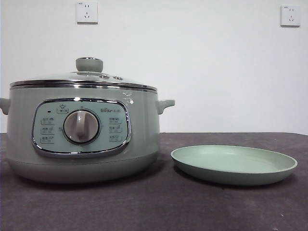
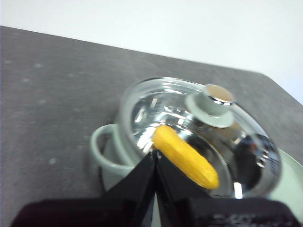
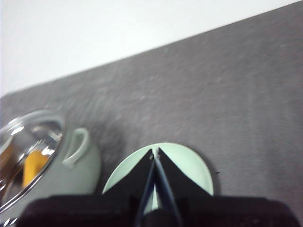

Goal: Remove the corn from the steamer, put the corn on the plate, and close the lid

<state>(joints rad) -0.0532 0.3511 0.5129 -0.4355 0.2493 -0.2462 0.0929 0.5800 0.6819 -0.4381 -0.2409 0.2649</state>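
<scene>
The sage-green steamer (image 1: pixel 82 139) stands at the left of the table with the glass lid (image 1: pixel 84 79) shut on it. The lid's green knob (image 2: pixel 210 101) shows in the left wrist view. The yellow corn (image 2: pixel 187 156) lies inside the pot, seen through the glass; it also shows in the right wrist view (image 3: pixel 34 166). The pale green plate (image 1: pixel 234 163) sits empty to the right of the pot. My left gripper (image 2: pixel 155 153) is shut and empty, high above the pot's handle side. My right gripper (image 3: pixel 154 152) is shut and empty, high above the plate (image 3: pixel 184 163).
The table is dark grey (image 1: pixel 154 207) with a white wall behind. Two wall sockets (image 1: pixel 87 12) sit high on the wall. Neither arm shows in the front view. The pot's side handle (image 1: pixel 165 104) points toward the plate.
</scene>
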